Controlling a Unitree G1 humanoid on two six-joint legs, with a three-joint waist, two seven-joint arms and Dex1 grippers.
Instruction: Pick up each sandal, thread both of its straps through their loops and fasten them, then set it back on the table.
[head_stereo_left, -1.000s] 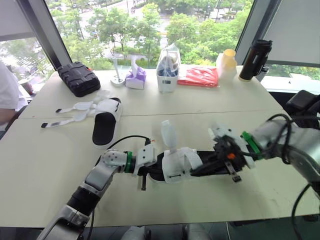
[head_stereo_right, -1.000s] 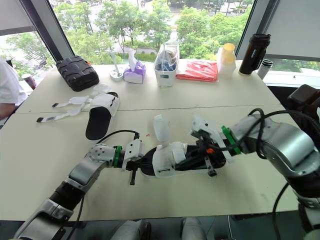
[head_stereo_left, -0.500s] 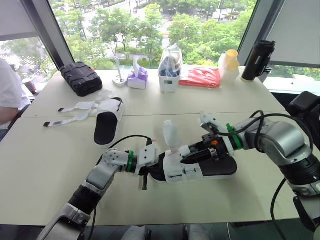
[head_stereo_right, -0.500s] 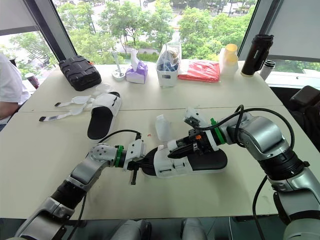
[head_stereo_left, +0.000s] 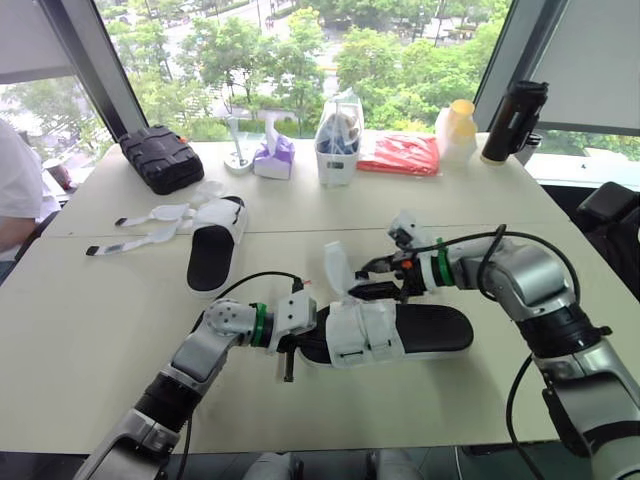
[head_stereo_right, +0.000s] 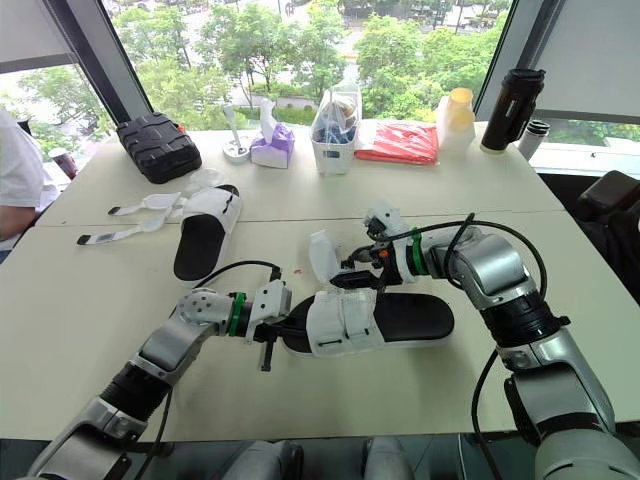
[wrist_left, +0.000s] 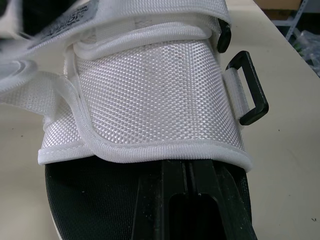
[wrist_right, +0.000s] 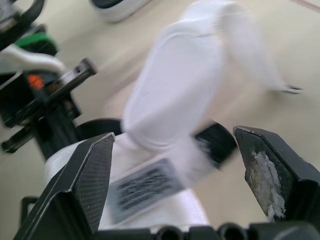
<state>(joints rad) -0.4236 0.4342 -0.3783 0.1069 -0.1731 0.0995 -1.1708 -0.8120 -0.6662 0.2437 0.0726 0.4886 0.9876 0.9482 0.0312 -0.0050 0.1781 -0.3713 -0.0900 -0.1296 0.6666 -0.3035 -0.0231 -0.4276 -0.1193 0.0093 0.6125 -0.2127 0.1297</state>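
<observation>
Near sandal (head_stereo_left: 430, 326) is lying on the desk (head_stereo_left: 480, 395), centre-near, its toe end being clamped by the left end effector (head_stereo_left: 291, 338). Right end effector (head_stereo_left: 374, 281) is being held wide open, gripping nothing, just right of the upright loose strap (head_stereo_left: 337, 268). Second sandal (head_stereo_left: 212, 251) is lying far left, straps unfastened.

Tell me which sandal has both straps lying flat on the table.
The far sandal at the robot's left; its straps splay flat. The near sandal, at the left end effector, has one strap upright.

Sandal (head_stereo_left: 432, 326) — strap (wrist_left: 150, 100) coarse white woven cloth, loop (wrist_left: 248, 87) black plastic.
</observation>
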